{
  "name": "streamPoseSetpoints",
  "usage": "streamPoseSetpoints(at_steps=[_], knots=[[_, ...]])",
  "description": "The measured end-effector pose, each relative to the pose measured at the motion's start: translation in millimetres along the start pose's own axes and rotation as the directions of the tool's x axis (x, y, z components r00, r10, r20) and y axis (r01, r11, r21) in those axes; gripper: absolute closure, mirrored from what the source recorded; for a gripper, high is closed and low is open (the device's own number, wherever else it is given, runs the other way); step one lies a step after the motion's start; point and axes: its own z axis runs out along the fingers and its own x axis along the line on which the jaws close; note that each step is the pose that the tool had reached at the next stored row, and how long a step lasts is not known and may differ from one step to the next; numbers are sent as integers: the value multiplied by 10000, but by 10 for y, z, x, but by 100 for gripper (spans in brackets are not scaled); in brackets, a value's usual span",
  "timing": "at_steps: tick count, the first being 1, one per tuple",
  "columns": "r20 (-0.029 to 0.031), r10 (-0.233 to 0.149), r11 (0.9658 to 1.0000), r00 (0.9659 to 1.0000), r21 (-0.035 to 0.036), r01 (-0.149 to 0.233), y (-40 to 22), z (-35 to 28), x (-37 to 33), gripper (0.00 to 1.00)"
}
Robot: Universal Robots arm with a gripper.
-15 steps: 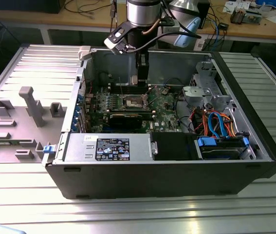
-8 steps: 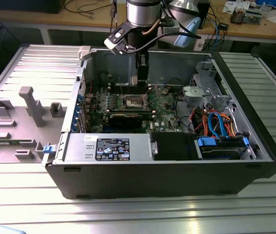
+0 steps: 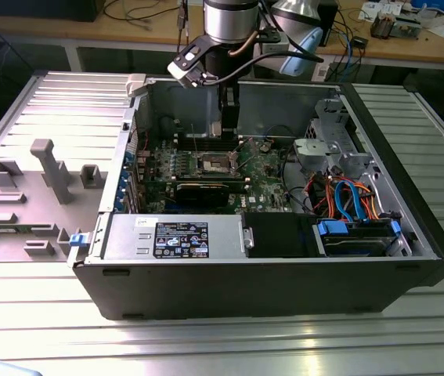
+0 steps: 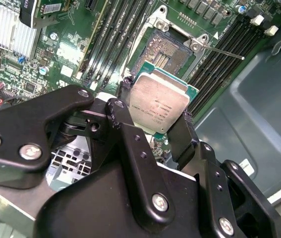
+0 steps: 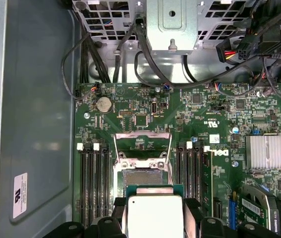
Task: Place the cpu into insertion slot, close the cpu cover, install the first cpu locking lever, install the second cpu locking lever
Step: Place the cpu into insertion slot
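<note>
At the exterior view's left, well apart from the claw, a grey moulded fixture is laid on the ribbed metal surface. Next the open computer case is seen, and the claw is seen hanging down into it, over the green board. The claw is closed only partly: its two black fingers are pressed against opposite edges of the cpu, which is held flat between them with the silver-grey top turned up. In both wrist views the cpu is held above the board and is not seated; the insertion slot is found just beyond the claw's tips, with its dark centre uncovered. The cpu cover is stood open on the far side of the slot from the claw. A thin locking lever is seen sticking out beside the slot, not latched. Long black memory slots are laid along both sides of the slot. Towards the exterior view's right, away from the claw, orange and blue cables and a blue-handled drive bay are placed inside the case.
</note>
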Motion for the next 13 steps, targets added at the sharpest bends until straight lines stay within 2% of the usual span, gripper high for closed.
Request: streamPoseSetpoints(at_steps=[8, 11, 13], knots=[[-8, 1, 10000, 10000, -1, -1, -6, 120, 2, 46], [-10, -1, 10000, 10000, -1, 1, -9, 202, 6, 46], [-8, 1, 10000, 10000, -1, -1, -11, 230, 6, 46]])
